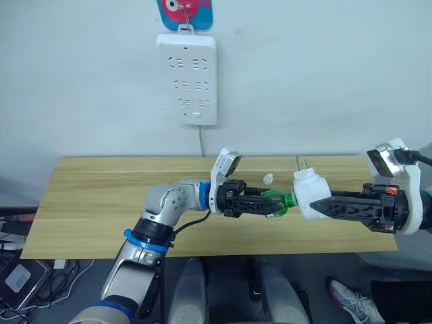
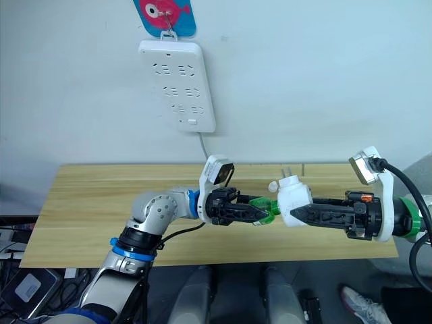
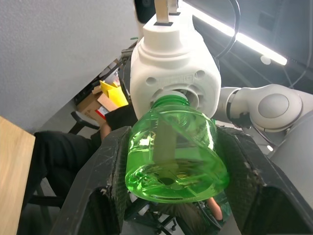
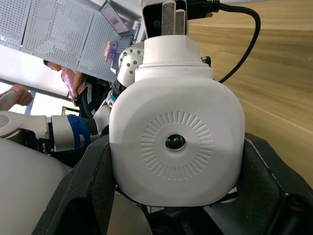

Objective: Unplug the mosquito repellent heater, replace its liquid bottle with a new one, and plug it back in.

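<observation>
A small rounded white heater [image 4: 176, 142] of smooth, faintly satin plastic, with fine moulded ribs around its vent hole and two dull metal prongs [image 4: 168, 17]. A small round bottle [image 3: 171, 147] of glossy translucent green plastic; the black gripper fingers [image 3: 105, 169] beside it look matt and grainy. The pale wooden table [image 1: 94, 196] has a smooth matt grain, and the long white power strip [image 1: 187, 77] on the far wall is smooth plastic.

We see both arms raised above the table, pointing toward each other. The left gripper [image 1: 275, 206] reaches rightward, fingers clamped on the green bottle [image 1: 275, 200]. The right gripper [image 1: 312, 201] reaches leftward, fingers clasping the mosquito repellent heater [image 1: 309, 191].
</observation>
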`<state>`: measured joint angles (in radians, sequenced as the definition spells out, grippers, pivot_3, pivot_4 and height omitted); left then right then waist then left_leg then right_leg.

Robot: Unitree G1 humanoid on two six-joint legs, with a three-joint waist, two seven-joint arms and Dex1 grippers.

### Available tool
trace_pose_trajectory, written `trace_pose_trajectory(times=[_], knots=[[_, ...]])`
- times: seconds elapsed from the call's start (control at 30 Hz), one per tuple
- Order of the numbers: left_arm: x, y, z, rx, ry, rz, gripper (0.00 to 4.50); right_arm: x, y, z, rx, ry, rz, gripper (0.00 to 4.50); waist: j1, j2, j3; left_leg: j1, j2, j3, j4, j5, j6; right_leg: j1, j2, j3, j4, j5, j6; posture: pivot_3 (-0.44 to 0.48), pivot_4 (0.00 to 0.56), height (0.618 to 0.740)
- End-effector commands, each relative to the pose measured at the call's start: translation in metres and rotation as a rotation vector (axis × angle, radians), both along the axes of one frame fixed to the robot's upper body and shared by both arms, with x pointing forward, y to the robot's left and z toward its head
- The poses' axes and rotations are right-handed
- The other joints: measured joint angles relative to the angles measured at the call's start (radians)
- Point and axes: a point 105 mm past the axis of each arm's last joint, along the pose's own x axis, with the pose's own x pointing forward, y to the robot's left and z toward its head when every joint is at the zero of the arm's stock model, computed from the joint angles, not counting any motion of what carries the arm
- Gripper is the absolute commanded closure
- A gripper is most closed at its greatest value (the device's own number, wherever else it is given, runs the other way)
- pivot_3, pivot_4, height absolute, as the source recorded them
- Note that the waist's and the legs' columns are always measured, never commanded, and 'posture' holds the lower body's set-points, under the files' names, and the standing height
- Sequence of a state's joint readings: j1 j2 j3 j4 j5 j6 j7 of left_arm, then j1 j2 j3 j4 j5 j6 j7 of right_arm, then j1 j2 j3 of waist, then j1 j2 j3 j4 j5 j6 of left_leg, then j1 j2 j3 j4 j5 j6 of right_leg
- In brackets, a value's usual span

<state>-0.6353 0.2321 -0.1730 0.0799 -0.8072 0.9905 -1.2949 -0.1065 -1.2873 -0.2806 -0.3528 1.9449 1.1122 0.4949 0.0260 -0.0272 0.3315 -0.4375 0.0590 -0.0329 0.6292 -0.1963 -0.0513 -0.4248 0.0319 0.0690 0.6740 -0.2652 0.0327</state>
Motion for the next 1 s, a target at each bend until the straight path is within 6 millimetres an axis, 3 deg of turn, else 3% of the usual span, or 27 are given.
trace_pose_trajectory(times=[0.03, 0.3, 0.8, 0.93, 1.0], knots=[[-0.007, -0.002, 0.012, -0.030, -0.062, -0.032, 2.24, -0.006, 0.007, 0.002, 0.006, 0.001, 0.044, 1.53, 0.000, 0.000, 0.000, 0.000, 0.000, 0.000, 0.000, 0.000, 0.000, 0.000, 0.000, 0.000, 0.000, 0.000, 0.000, 0.147, 0.338, 0.740], [-0.013, -0.007, 0.009, -0.032, -0.074, -0.045, 2.24, -0.001, 0.015, 0.007, 0.022, -0.037, 0.056, 1.53, 0.000, 0.000, 0.000, 0.000, 0.000, 0.000, 0.000, 0.000, 0.000, 0.000, 0.000, 0.000, 0.000, 0.000, 0.000, 0.147, 0.329, 0.740], [-0.017, -0.010, 0.010, -0.036, -0.080, -0.066, 2.24, -0.010, 0.044, 0.005, -0.034, -0.137, 0.102, 1.53, 0.000, 0.000, 0.000, 0.000, 0.001, 0.000, 0.000, 0.000, 0.000, 0.000, 0.000, 0.000, 0.000, 0.000, 0.000, 0.141, 0.322, 0.740], [-0.009, -0.010, 0.009, -0.032, -0.072, -0.037, 2.24, -0.009, 0.043, 0.003, -0.031, -0.137, 0.073, 0.18, 0.005, 0.000, 0.000, -0.001, 0.000, -0.001, 0.000, 0.000, 0.000, 0.000, 0.000, -0.001, 0.000, 0.000, 0.000, 0.142, 0.320, 0.740], [-0.004, -0.009, 0.010, -0.037, -0.057, -0.018, 2.24, -0.009, 0.042, 0.001, -0.030, -0.131, 0.061, 0.04, 0.004, 0.000, 0.000, -0.002, 0.000, -0.001, 0.000, 0.000, 0.000, 0.000, 0.000, -0.001, -0.001, 0.000, 0.000, 0.140, 0.322, 0.740]])
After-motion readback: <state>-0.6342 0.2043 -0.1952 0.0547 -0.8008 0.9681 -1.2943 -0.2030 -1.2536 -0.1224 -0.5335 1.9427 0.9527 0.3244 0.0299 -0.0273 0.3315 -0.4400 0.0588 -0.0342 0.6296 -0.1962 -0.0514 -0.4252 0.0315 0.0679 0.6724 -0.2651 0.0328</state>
